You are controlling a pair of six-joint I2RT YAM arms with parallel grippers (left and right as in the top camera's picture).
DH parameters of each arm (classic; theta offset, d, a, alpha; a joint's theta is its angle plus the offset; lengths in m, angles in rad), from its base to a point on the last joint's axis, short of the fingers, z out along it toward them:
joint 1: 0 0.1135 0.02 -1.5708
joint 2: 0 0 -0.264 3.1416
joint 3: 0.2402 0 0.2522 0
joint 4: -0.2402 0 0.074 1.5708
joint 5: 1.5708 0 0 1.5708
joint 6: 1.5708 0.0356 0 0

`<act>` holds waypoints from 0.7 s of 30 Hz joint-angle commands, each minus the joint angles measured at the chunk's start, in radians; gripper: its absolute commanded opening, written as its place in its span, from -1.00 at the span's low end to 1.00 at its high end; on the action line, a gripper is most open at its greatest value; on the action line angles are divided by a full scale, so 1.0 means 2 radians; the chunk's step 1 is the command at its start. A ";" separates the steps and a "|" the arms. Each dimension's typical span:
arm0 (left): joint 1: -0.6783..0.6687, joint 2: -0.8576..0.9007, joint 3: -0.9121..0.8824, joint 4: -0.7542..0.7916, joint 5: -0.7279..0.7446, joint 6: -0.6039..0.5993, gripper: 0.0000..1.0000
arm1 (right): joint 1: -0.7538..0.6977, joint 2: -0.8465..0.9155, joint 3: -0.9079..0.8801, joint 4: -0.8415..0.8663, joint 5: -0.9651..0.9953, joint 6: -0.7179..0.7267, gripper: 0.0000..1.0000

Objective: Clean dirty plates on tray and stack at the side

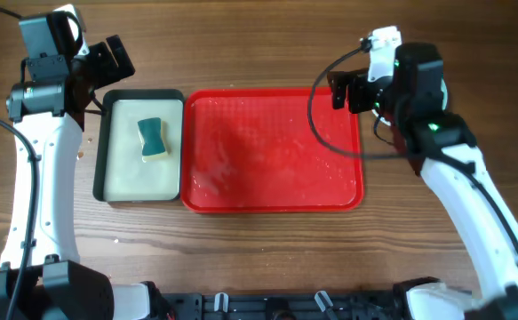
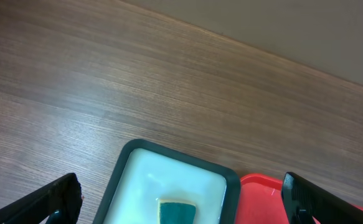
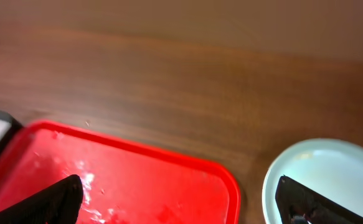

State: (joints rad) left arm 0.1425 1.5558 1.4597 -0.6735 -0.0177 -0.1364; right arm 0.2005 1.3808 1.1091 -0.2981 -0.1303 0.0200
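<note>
We see both pairs spread wide and carrying nothing. The left fingers (image 2: 50, 205) hang above the black-rimmed tray (image 1: 99, 160), with the sponge (image 1: 153, 138) below and between them. The right fingers (image 3: 44, 202) straddle a corner of the red tray (image 1: 276, 142), which holds no plates, only wet smears. A pale plate (image 3: 330, 174) rests on the tabletop (image 1: 267, 258) just outside that tray, partly under one right finger. We cannot tell whether others lie beneath it. We judge the stacking unfinished, so the right fingers should go down and grip the plate's rim.
</note>
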 commanded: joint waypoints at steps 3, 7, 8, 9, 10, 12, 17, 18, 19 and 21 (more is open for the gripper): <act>0.000 0.001 0.002 0.000 -0.001 -0.005 1.00 | 0.014 -0.074 -0.003 0.001 0.001 -0.009 0.99; 0.000 0.001 0.002 0.000 -0.001 -0.005 1.00 | 0.014 -0.134 -0.003 -0.004 0.001 -0.009 0.99; 0.000 0.001 0.002 0.000 -0.001 -0.005 1.00 | 0.014 -0.158 -0.003 -0.007 0.001 -0.009 1.00; 0.000 0.001 0.002 0.000 -0.001 -0.005 1.00 | 0.014 -0.174 -0.003 -0.010 0.001 -0.009 1.00; 0.000 0.001 0.002 0.000 -0.001 -0.005 1.00 | 0.014 -0.192 -0.003 -0.014 0.001 -0.009 1.00; 0.000 0.001 0.002 0.000 -0.001 -0.005 1.00 | 0.014 -0.226 -0.003 -0.029 0.001 -0.009 0.99; 0.000 0.001 0.002 0.000 -0.001 -0.005 1.00 | 0.014 -0.313 -0.042 -0.050 0.002 -0.011 0.99; 0.000 0.001 0.002 0.000 -0.001 -0.005 1.00 | 0.014 -0.337 -0.062 -0.047 0.010 -0.016 0.99; 0.000 0.001 0.002 0.000 -0.001 -0.005 1.00 | 0.014 -0.360 -0.084 -0.042 0.020 -0.024 0.99; 0.000 0.001 0.002 0.000 -0.001 -0.005 1.00 | 0.014 -0.403 -0.128 -0.020 0.046 -0.025 1.00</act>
State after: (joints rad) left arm 0.1425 1.5558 1.4597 -0.6739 -0.0177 -0.1368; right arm 0.2268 0.6777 0.9649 -0.3721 -0.1158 -0.0006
